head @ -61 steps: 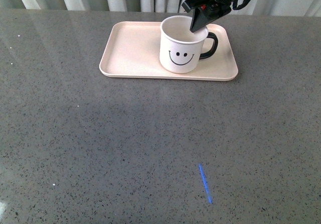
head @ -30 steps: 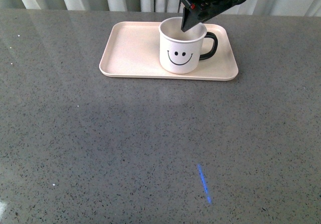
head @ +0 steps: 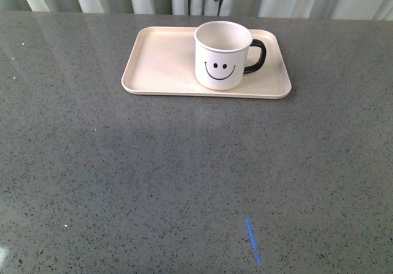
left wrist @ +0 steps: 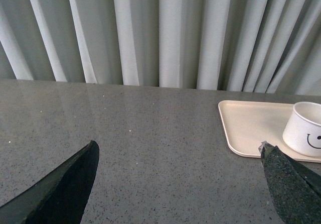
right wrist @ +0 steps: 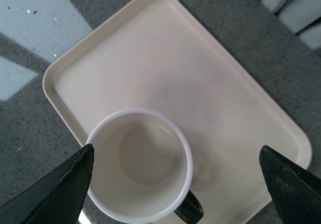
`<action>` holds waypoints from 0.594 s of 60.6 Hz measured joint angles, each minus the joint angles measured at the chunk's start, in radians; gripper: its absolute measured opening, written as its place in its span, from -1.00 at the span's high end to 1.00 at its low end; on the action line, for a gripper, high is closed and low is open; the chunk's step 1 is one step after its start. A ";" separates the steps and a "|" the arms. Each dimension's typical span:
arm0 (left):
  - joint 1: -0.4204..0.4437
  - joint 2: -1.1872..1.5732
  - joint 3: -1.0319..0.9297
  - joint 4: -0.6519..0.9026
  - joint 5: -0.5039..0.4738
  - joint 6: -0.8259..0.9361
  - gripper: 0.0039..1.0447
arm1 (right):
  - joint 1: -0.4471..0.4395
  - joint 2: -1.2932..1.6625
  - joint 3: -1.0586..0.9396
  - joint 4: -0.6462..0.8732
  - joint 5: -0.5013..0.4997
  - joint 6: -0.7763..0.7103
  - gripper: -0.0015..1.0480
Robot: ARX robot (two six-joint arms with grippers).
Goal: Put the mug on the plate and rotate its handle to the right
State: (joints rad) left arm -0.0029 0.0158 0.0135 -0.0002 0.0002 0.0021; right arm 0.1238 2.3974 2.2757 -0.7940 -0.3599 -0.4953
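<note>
The white smiley-face mug (head: 223, 56) is seen on the pale pink flat plate (head: 159, 59), upper middle of the frame, black loop handle (head: 258, 56) turned right. Both pincers (right wrist: 175, 184) (left wrist: 180, 184) are held wide apart, empty.

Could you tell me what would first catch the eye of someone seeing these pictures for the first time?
The white mug with its black smiley face stands upright on the right part of the pale plate, its black handle pointing right. The right hand hangs open above the mug, touching nothing. Nearer the camera, a short blue streak marks the grey table.
</note>
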 joint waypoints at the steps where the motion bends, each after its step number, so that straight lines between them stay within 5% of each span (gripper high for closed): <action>1: 0.000 0.000 0.000 0.000 0.000 0.000 -0.83 | 0.000 -0.002 0.000 0.000 0.000 0.000 -0.82; 8: 0.000 0.000 0.000 0.000 0.001 0.000 -0.83 | 0.011 -0.133 -0.323 0.472 0.314 0.176 -0.56; 11: 0.000 0.000 0.000 0.000 0.000 0.000 -0.83 | 0.008 -0.253 -0.637 0.858 0.455 0.311 -0.32; 18: 0.000 0.000 0.000 0.000 0.000 0.000 -0.83 | -0.016 -0.452 -1.115 1.556 0.465 0.443 0.14; 29: 0.000 0.000 0.000 0.000 0.000 0.000 -0.83 | -0.047 -0.697 -1.585 1.808 0.434 0.480 0.97; 36: 0.000 0.000 0.000 0.000 0.000 0.000 -0.83 | -0.061 -0.821 -1.765 1.852 0.418 0.484 0.97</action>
State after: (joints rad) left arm -0.0029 0.0158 0.0135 -0.0002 0.0002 0.0021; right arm 0.0624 1.5768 0.5110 1.0584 0.0586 -0.0109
